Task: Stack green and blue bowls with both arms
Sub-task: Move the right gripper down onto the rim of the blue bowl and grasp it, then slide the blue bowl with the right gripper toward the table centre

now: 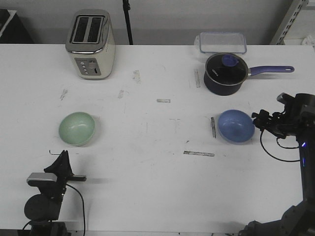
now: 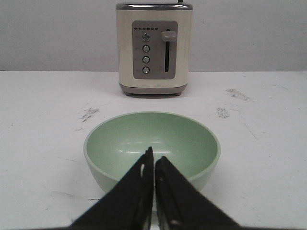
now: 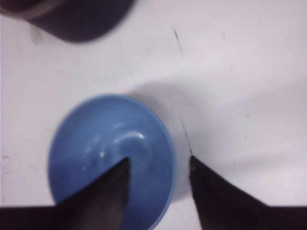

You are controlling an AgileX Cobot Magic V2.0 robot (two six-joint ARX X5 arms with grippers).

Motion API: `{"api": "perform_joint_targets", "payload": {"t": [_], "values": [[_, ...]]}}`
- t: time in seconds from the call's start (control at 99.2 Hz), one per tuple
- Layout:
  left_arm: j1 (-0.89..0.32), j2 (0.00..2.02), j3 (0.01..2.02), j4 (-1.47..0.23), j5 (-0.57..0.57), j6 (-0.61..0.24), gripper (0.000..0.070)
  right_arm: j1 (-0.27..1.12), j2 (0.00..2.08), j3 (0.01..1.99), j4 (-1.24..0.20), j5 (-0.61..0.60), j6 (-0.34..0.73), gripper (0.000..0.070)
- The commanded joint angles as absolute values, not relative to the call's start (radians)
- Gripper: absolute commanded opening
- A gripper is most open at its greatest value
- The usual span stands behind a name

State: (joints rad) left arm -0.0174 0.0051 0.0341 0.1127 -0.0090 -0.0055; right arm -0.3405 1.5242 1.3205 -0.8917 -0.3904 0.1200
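The pale green bowl [image 1: 77,129] sits upright on the white table at the left. My left gripper [image 1: 63,154] is shut and empty, just short of the bowl's near side. In the left wrist view the closed gripper [image 2: 153,156] points at the green bowl [image 2: 144,132]. The blue bowl [image 1: 236,126] sits upright at the right. My right gripper [image 1: 256,123] is open at its right rim. In the right wrist view the right gripper [image 3: 158,164] straddles the rim of the blue bowl [image 3: 96,143], one finger over the inside, the other outside.
A cream toaster [image 1: 91,44] stands at the back left, also in the left wrist view [image 2: 154,48]. A dark navy saucepan [image 1: 225,73] with a glass lid and purple handle stands behind the blue bowl. A clear plastic container [image 1: 222,42] lies behind it. Short tape strips [image 1: 199,153] lie on the table.
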Motion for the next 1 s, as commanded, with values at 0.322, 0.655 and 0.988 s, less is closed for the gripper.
{"api": "perform_joint_targets", "payload": {"t": [0.322, 0.655, 0.988], "values": [[-0.017, 0.003, 0.012, 0.127, -0.012, 0.007, 0.0001, -0.305, 1.672, 1.335, -0.880, -0.392, 0.075, 0.0365], [-0.017, 0.003, 0.012, 0.127, -0.012, 0.007, 0.0001, -0.267, 1.724, 1.333, -0.865, -0.350, 0.059, 0.0362], [-0.017, 0.003, 0.012, 0.127, -0.012, 0.007, 0.0001, -0.268, 1.724, 1.333, -0.861, -0.314, 0.060, 0.0004]]}}
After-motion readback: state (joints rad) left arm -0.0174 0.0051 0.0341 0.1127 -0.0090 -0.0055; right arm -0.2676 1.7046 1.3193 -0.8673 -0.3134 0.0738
